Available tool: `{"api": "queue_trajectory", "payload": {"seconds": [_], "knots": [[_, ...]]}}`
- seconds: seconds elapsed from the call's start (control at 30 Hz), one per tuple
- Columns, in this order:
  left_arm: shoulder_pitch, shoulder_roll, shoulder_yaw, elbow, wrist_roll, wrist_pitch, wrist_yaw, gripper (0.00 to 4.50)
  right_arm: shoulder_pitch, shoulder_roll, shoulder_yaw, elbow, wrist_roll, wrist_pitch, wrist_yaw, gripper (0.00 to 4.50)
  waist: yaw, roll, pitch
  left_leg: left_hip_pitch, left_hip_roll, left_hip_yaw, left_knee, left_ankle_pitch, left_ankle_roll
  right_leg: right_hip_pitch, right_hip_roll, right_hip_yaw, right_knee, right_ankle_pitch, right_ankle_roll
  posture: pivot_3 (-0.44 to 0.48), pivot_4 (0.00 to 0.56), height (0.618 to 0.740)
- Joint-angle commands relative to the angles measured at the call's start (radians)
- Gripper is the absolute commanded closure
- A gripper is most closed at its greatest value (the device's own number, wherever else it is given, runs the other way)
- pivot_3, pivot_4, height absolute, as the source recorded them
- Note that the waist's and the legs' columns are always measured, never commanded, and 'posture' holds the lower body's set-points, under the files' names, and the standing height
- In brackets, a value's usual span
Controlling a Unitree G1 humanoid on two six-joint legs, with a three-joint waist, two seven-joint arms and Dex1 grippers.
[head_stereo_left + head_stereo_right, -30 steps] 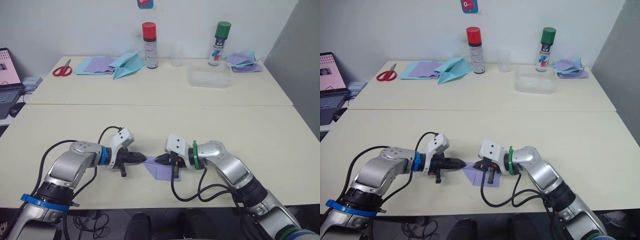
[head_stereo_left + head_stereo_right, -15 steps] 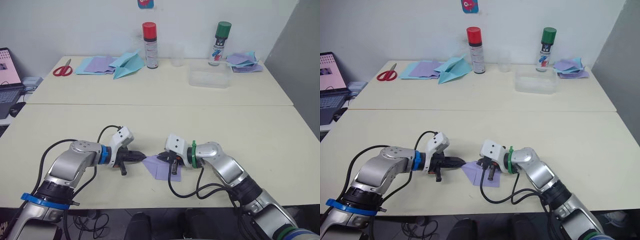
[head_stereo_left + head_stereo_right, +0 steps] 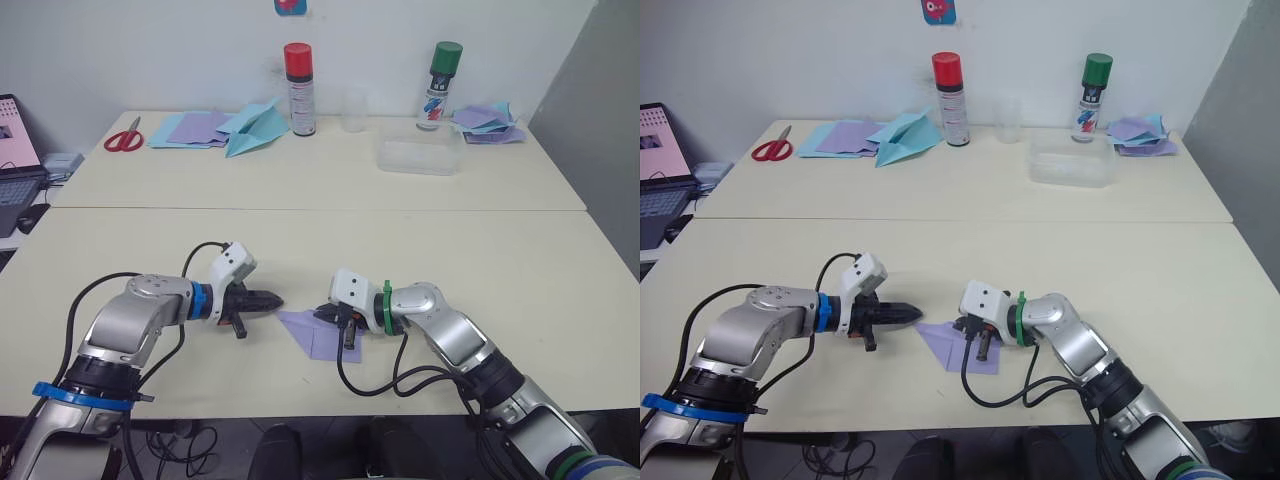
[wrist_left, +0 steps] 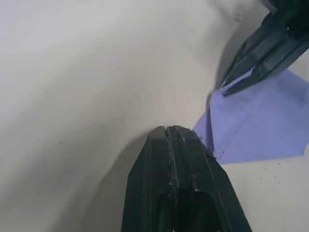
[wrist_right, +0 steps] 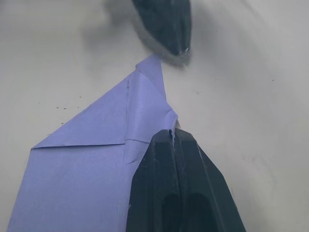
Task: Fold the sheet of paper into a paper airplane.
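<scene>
Item 1. Sheet of paper (image 3: 318, 335): lavender, lay flat on the near table (image 3: 520, 290), directly under the right gripper and pointing toward the left one. Folded to a pointed nose with a rectangular tail; a diagonal crease and a cross crease were visible in the right wrist view.

Item 2. Right gripper (image 3: 322, 316): fingers clenched together, tips pressed down on the sheet's upper edge near the nose. Whether paper was pinched between them or merely pinned could not be told.

Item 3. Left gripper (image 3: 275, 298): fingers closed on nothing, tip just beside the paper's nose, apart from it.

Item 4. Progress, as judged: nose folds appeared done; the sheet was not yet a dart. Centre fold and wing folds seemingly remained.

Item 5. Far table, beyond both grippers: scissors (image 3: 124, 139), red-handled, far to the left gripper's side; a pile of blue and purple sheets (image 3: 190, 130) with a light blue paper plane (image 3: 255, 128) upon it; red-capped spray can (image 3: 299, 90); clear cup (image 3: 352, 112); clear tray (image 3: 419, 157); green-capped spray can (image 3: 440, 86); a second paper pile (image 3: 485, 124) far to the right gripper's side.

Item 6. Obscured: the sheet's edge beneath the right gripper; layer count of the folds; a laptop (image 3: 20, 150) cut off at the frame edge.
</scene>
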Motion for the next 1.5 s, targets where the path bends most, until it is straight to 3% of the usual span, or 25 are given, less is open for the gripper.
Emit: {"api": "queue_trajectory", "payload": {"seconds": [0.03,0.33,0.53,0.83,1.0,1.1,1.33,1.47,1.5], "knots": [[-0.006,-0.017,0.035,-0.119,-0.069,0.002,-0.016,4.5,-0.003,0.0,0.004,0.022,-0.028,0.003,-0.011,4.47,0.0,0.0,0.0,0.0,0.0,0.0,0.0,0.0,0.0,0.0,0.0,0.0,0.0,0.0,0.0,0.0,0.15,0.74],[0.095,0.028,-0.094,-0.135,0.068,-0.121,-0.021,4.5,-0.005,0.001,0.0,0.025,-0.031,0.004,-0.006,4.47,-0.001,0.0,0.0,0.001,0.0,0.0,-0.001,0.0,0.0,0.0,0.0,0.0,0.0,0.0,0.0,0.0,0.15,0.74],[0.104,0.013,-0.121,-0.057,0.136,-0.189,0.004,4.5,-0.006,0.001,0.001,0.03,-0.032,0.002,-0.005,4.47,0.0,0.0,0.0,0.001,0.0,0.0,-0.001,0.0,0.0,0.0,0.0,0.0,0.0,0.0,0.0,0.0,0.15,0.74],[0.102,0.012,-0.128,-0.026,0.114,-0.12,-0.014,4.5,-0.01,0.001,-0.007,0.032,-0.036,-0.044,-0.012,4.47,0.0,0.0,0.0,0.001,0.0,0.0,-0.001,0.0,0.0,0.0,0.0,0.0,0.0,0.0,0.0,0.0,0.15,0.74],[0.12,0.01,-0.142,-0.026,0.115,-0.089,-0.014,4.5,-0.019,0.013,-0.081,-0.011,0.025,-0.096,-0.001,4.47,0.0,0.0,0.0,0.001,0.0,0.0,-0.001,0.0,0.0,0.0,0.0,0.0,0.0,0.0,0.0,0.0,0.15,0.74],[0.129,0.007,-0.139,-0.023,0.112,-0.084,-0.012,4.5,-0.008,-0.009,-0.106,-0.088,0.092,-0.02,0.052,3.89,0.0,0.0,0.0,0.001,0.0,0.0,-0.001,0.0,0.0,0.0,0.0,0.0,0.0,0.0,0.0,0.0,0.15,0.74],[0.129,0.005,-0.141,-0.013,0.115,-0.085,-0.01,4.5,-0.014,-0.047,-0.145,-0.18,0.133,0.018,0.073,1.57,0.0,0.0,0.0,0.001,0.0,0.0,-0.001,0.0,0.0,0.0,0.0,0.0,0.0,0.0,0.0,0.0,0.15,0.74],[0.132,0.0,-0.146,-0.015,0.117,-0.086,-0.006,4.5,-0.005,-0.052,-0.138,-0.23,0.19,0.004,0.124,1.57,0.0,0.0,0.0,0.001,0.0,0.0,-0.001,0.0,0.0,0.0,0.0,0.0,0.0,0.0,0.0,0.0,0.15,0.74],[0.132,-0.001,-0.147,-0.015,0.118,-0.087,-0.006,4.5,0.0,-0.045,-0.127,-0.233,0.196,0.013,0.126,1.78,0.0,0.0,0.0,0.001,0.0,0.0,-0.001,0.0,0.0,0.0,0.0,0.0,0.0,0.0,0.0,0.0,0.15,0.74]]}}
